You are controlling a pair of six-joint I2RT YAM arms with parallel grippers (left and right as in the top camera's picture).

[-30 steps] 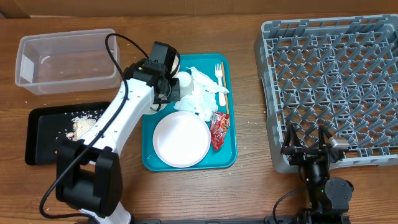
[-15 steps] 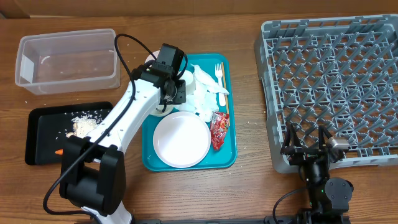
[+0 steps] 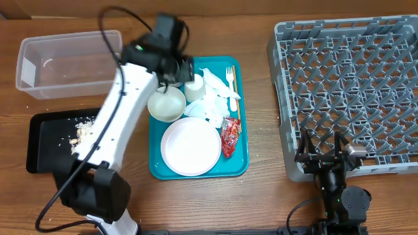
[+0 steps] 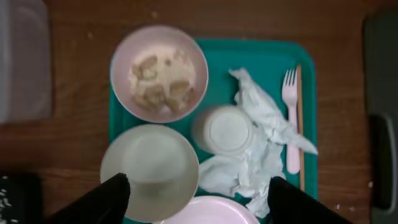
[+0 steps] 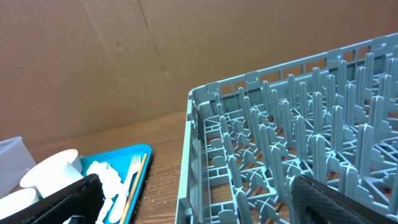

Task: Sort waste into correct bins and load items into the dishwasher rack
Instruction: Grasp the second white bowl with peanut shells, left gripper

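Scrap clearing looks to be the step in hand: left gripper [image 4: 196,199], jaws apart and empty, should next seize the scrap-filled bowl [image 4: 159,73] at 11 o'clock on the teal tray [image 4: 217,53]; right gripper [image 3: 320,149] idles, jaws apart.

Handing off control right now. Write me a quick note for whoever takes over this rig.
Left gripper: open, empty, above the teal tray.
Right gripper: open, empty, at the near edge of the dishwasher rack.
On the tray: bowl with food scraps, empty bowl, cup, plate, fork, wooden stick, napkins, red wrapper.
Done: some scraps lie in the black tray; clear tub looks empty, rack holds no dishes.
Left: bin the scraps, napkins, wrapper; rack the dishes.
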